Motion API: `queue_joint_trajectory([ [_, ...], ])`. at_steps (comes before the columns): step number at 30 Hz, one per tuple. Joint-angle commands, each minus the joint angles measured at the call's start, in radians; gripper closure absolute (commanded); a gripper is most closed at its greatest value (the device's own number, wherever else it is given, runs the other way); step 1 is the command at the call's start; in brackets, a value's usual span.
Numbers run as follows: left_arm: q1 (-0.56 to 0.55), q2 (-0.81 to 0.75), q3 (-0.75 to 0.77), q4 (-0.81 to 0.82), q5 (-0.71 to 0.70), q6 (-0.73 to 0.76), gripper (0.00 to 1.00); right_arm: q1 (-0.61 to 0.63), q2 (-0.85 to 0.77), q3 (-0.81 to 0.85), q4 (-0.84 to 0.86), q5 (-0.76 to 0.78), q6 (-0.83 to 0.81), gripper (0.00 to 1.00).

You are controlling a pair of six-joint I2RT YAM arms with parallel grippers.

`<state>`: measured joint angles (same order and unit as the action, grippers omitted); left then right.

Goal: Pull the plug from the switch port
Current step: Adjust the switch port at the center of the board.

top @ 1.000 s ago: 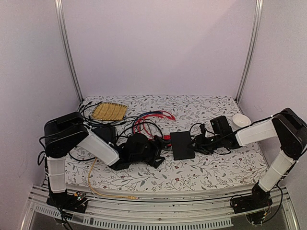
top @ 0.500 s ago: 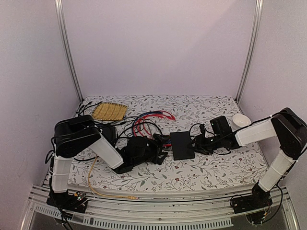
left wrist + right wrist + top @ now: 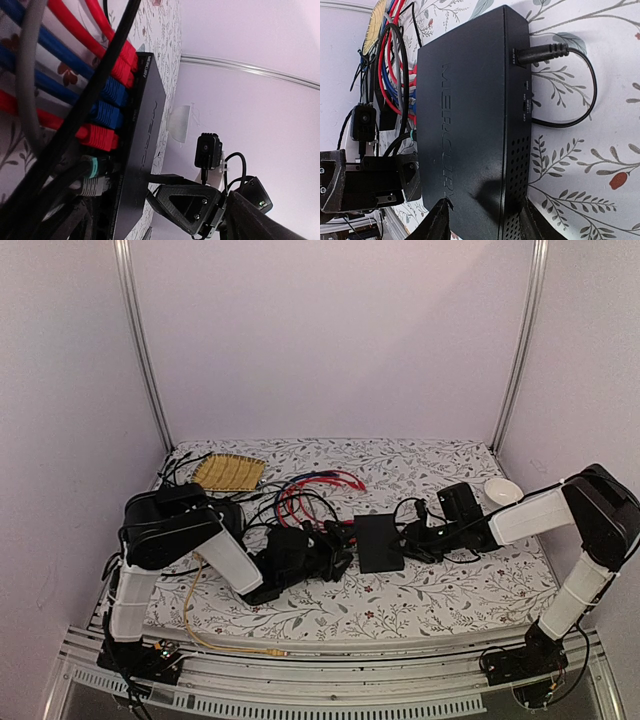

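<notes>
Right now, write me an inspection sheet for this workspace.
Surface: flowered cloth, lying flat.
Job's things: black switch lying flat; red and blue plugs seated in its port row.
Clutter: yellow mat far left; white bowl at the right.
Grippers: right gripper part open at the switch's end; left gripper open, close to the plugs.
Cables: red, blue and black cables tangled left of the switch; power cord in its other edge; yellow cable over the near edge.
Surroundings: plain walls, metal posts.

From above and behind you overlook the flat matte-black rectangular box (image 3: 380,542); both wrist cameras face it closely from opposite sides.
</notes>
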<state>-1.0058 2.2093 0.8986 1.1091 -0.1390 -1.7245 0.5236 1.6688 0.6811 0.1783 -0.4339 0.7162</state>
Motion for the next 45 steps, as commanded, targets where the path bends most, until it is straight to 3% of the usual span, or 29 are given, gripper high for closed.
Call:
queue_joint_trajectory([
  [1, 0.005, 0.081, -0.052, -0.074, -0.053, 0.077, 0.09, 0.016, 0.013, 0.005, 0.058, -0.053, -0.010, 0.55],
  [7, 0.006, 0.102, -0.048, 0.051, -0.063, 0.155, 0.16, 0.016, 0.005, -0.004, 0.081, -0.072, -0.004, 0.55],
  [15, 0.007, 0.096, -0.040, 0.091, -0.055, 0.231, 0.19, 0.016, 0.016, -0.009, 0.100, -0.101, 0.002, 0.56],
  [17, 0.006, 0.063, -0.049, 0.022, -0.055, 0.224, 0.19, 0.016, 0.007, -0.013, 0.098, -0.093, 0.004, 0.56],
  [22, -0.019, -0.068, -0.051, -0.400, -0.148, 0.154, 0.11, 0.016, -0.003, -0.002, 0.080, -0.081, 0.006, 0.56],
  [30, -0.042, -0.085, 0.044, -0.619, -0.214, 0.025, 0.05, 0.016, 0.000, 0.010, 0.066, -0.078, 0.011, 0.56],
  [39, -0.061, -0.026, 0.135, -0.741, -0.330, -0.137, 0.02, 0.016, -0.015, -0.004, 0.055, -0.063, 0.006, 0.56],
  [45, -0.088, -0.001, 0.095, -0.643, -0.408, -0.177, 0.02, 0.016, 0.004, -0.012, 0.055, -0.067, -0.003, 0.56],
])
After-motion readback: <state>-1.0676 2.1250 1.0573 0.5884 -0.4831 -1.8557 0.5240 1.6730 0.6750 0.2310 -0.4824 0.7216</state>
